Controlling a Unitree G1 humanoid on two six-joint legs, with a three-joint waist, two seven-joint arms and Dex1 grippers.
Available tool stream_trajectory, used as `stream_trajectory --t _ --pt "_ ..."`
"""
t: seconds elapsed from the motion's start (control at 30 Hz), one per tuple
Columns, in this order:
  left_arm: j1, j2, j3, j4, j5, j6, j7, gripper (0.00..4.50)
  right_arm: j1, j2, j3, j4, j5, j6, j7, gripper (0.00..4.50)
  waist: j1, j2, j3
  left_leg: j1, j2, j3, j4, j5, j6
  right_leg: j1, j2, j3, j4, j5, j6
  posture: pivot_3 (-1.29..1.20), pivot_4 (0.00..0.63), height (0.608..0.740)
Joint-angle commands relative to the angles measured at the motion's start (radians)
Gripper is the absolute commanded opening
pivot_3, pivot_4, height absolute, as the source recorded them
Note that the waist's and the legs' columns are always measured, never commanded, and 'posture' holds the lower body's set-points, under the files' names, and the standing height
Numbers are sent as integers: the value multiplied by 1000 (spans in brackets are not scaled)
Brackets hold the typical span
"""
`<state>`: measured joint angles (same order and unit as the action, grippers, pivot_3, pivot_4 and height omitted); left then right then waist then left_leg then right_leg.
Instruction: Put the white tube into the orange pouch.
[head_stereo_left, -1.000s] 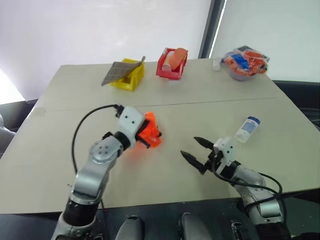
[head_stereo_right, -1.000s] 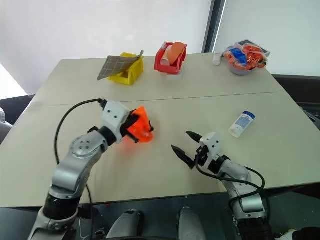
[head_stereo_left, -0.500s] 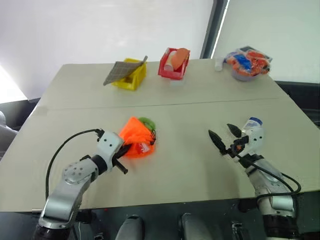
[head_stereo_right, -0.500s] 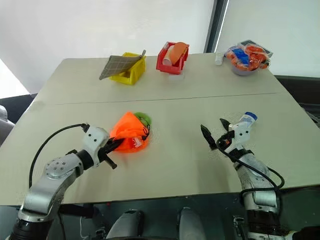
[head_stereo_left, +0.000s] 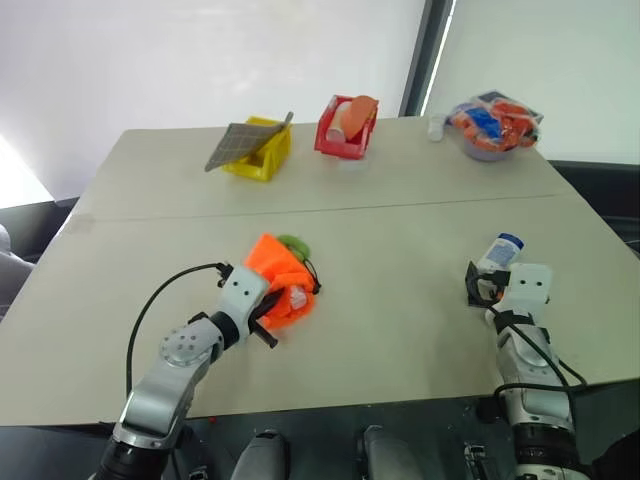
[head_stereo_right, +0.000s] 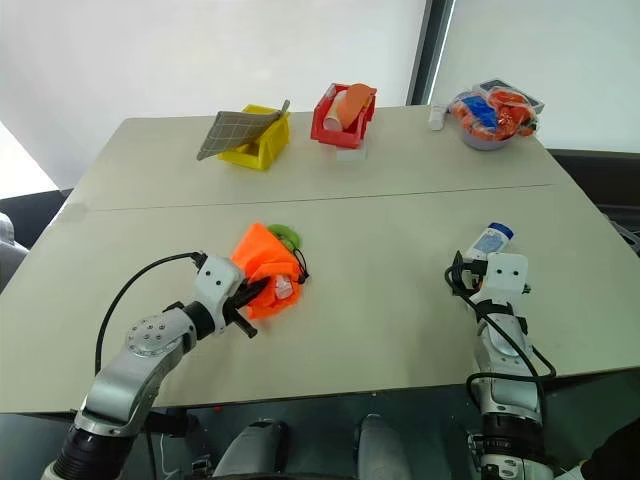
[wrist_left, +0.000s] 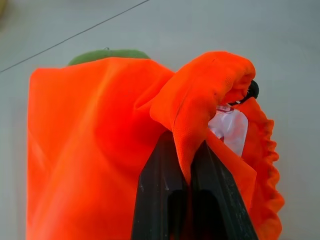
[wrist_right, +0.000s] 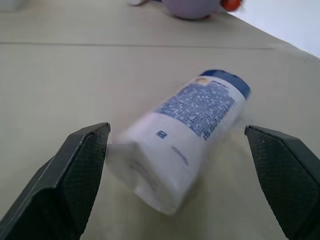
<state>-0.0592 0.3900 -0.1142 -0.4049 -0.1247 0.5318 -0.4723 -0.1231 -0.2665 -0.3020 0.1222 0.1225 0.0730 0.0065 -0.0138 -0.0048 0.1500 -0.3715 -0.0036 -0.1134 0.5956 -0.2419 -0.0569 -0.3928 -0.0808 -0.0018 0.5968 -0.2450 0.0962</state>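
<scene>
Your left gripper (wrist_left: 182, 200) has its jaws pinched on the orange pouch (head_stereo_left: 282, 293) on the surface (head_stereo_left: 380, 300), while your right gripper (wrist_right: 180, 170), jaws wide, frames the white tube (wrist_right: 190, 150) lying flat, not yet grasped.

Head eyes high over table (head_stereo_left: 400, 240) — wrist cameras close, level

place: lab | cues: bare table (head_stereo_left: 400, 185), sorting bins (head_stereo_left: 345, 130), blank white wall (head_stereo_left: 200, 60)
</scene>
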Motion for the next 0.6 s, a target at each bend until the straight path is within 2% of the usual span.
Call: stream_trajectory --t 0.03,0.33,0.43,0.53,0.6 --pt "-17 -6 -11 -10 7 -28 5 54 -39 37 -21 -39 4 47 -78 4500 0 0 0 0 0 0 0 0 0 0 0 0 0 0 0 0 150 740" --pt "-15 -19 -24 -7 10 -35 13 54 -81 75 -29 -73 48 109 -114 4500 1 2 0 0 0 0 0 0 0 0 0 0 0 1 -1 0 150 740" --pt "-15 -20 -27 -7 12 -37 12 0 -78 78 -31 -83 48 116 -125 3541 0 2 0 0 0 0 0 0 0 0 0 0 0 1 -1 0 150 740" --pt "-15 -19 -25 -5 9 -39 11 0 -73 83 -27 -105 48 128 -135 2127 -2 2 0 0 0 0 0 0 0 0 0 0 0 0 -1 0 150 740" --pt "-17 -19 -26 -2 8 -41 10 0 -72 84 -25 -110 47 135 -136 2127 -1 2 0 0 0 0 0 0 0 0 0 0 0 0 0 0 150 740"
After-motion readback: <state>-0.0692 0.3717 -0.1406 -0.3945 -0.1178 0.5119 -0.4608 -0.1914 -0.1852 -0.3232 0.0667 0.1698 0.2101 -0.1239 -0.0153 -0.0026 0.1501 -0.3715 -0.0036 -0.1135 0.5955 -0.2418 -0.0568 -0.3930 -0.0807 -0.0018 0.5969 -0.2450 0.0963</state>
